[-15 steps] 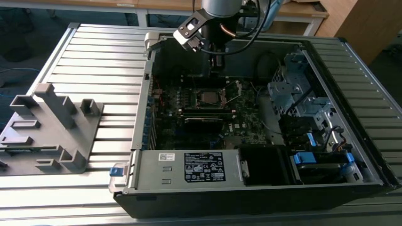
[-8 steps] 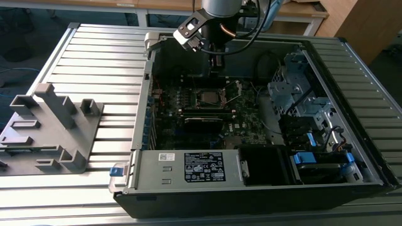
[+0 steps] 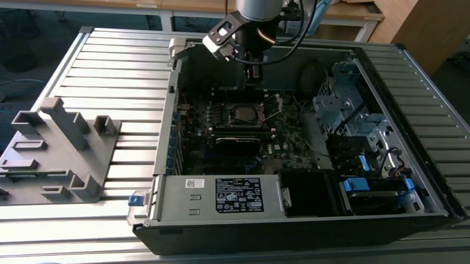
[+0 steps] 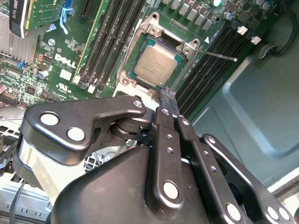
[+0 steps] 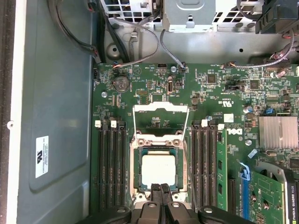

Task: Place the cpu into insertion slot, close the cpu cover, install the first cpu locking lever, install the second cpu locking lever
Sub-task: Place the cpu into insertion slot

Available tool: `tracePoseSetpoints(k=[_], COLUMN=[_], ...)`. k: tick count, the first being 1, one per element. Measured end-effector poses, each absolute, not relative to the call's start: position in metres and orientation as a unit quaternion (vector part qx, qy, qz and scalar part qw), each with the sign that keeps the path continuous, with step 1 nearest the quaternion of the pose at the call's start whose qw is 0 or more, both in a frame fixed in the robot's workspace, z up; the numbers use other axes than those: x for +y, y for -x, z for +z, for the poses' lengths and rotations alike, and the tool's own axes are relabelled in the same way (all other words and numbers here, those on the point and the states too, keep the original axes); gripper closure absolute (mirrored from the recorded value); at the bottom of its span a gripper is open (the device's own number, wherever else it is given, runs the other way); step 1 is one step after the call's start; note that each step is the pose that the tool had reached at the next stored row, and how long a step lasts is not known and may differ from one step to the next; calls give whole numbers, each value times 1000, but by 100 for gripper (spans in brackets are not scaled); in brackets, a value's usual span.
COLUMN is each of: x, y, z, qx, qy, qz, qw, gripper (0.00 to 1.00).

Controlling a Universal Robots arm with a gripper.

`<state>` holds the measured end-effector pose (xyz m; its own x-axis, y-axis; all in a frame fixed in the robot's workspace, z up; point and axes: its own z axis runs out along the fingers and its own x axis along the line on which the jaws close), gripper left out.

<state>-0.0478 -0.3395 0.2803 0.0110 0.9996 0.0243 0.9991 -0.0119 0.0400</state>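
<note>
Although the cover (image 5: 161, 107) stands swung back off it, the cpu (image 5: 159, 169) lies flat in the slot (image 5: 186, 172), near the middle of the board (image 5: 154, 88). Its face is dull silver-grey and square, with a narrow green edge showing around it, and the slot's silver rim frames it on all sides. The cover is a thin silver frame, and the board shows through its large window. In the second wrist view a thin lever (image 4: 217, 55) juts from a corner of the slot out over the memory slots (image 4: 210, 70).

The pincer (image 5: 161, 187) is clenched, its two black fingers pressed together with nothing between them. Its tip hangs just beside one edge of the cpu and hides part of the slot's rim there. I cannot tell whether it touches.

Long black memory slots flank the slot on both sides. A coin cell (image 5: 122, 83), a finned heatsink (image 5: 278, 133) and loose cables (image 5: 140, 46) lie farther out. The board sits in an open case (image 3: 165, 137) on a ribbed metal surface (image 3: 110, 60), with a grey fixture (image 3: 59, 148) well apart at the exterior view's left.
</note>
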Motion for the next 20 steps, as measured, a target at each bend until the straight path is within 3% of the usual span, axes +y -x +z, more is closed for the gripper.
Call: tracePoseSetpoints(k=[20], x=[-340], y=[46], z=[257], qx=[701], qy=[-712], qz=[22], qw=[5], gripper=[89])
